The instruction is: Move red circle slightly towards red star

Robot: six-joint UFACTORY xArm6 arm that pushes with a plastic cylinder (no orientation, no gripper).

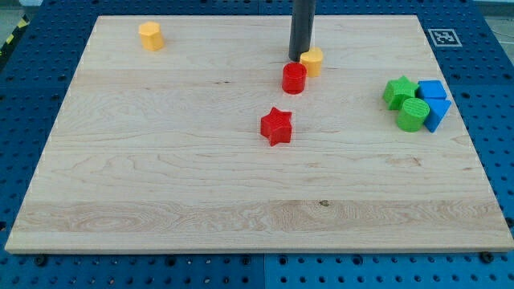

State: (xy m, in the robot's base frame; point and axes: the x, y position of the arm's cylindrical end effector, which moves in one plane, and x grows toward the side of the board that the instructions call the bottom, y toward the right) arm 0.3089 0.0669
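The red circle (294, 79) stands on the wooden board just above centre. The red star (276, 126) lies below it and slightly to the view's left, a short gap apart. My tip (299, 58) is the lower end of a dark rod coming down from the view's top. It sits just above the red circle and right beside the left edge of a yellow block (312, 60). The yellow block touches the red circle's upper right side.
A second yellow block (150, 36) stands near the board's top left. At the view's right is a tight cluster: a green star (399, 91), a green cylinder (413, 115), a blue cube (433, 89) and a blue wedge-like block (438, 113).
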